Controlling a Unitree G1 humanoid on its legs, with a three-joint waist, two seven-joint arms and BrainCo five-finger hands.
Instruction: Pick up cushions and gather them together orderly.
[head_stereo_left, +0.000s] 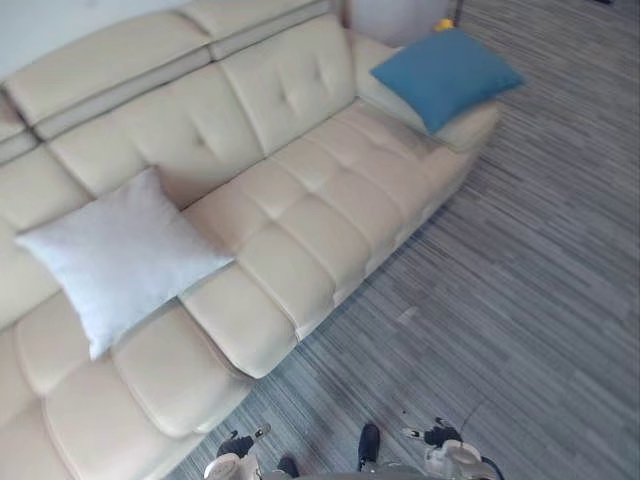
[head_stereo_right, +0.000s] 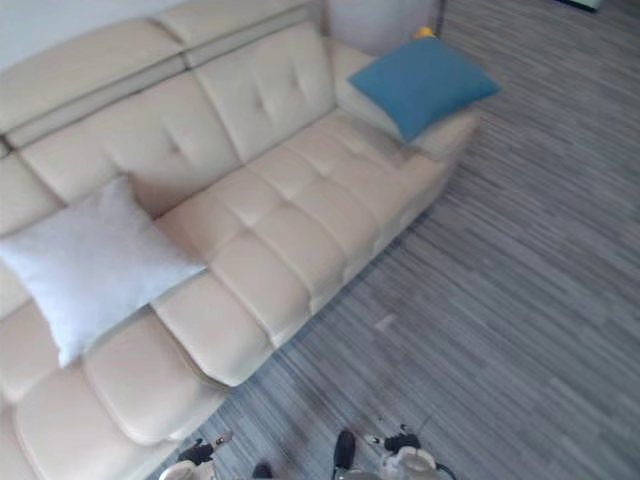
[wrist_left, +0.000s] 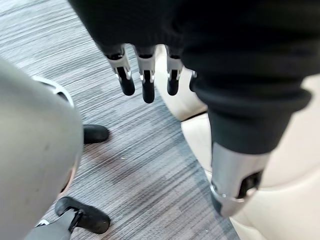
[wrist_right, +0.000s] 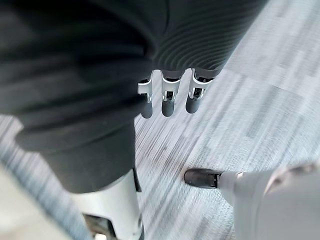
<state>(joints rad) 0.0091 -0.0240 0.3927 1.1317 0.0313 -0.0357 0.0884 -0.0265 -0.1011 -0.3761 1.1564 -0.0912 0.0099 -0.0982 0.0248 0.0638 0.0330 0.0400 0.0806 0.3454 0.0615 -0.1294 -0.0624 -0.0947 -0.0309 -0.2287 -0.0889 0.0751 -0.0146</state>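
Left hand (wrist_left: 148, 82) and right hand (wrist_right: 168, 98), 6 o'clock: fingers straight, slack, holding nothing. White cushion (head_stereo_left: 120, 255), 9 o'clock, propped against the back of the sofa (head_stereo_left: 320, 215). Blue cushion (head_stereo_left: 445, 72), 1 o'clock, on its far end. The 2 cushions probably light and soft; pinch a corner or edge.

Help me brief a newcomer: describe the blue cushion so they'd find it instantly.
Find the long cream sofa on the grey carpet. At its far end, the blue cushion lies on the armrest. It is the only blue one; the white cushion leans against the backrest, nearer the robot.
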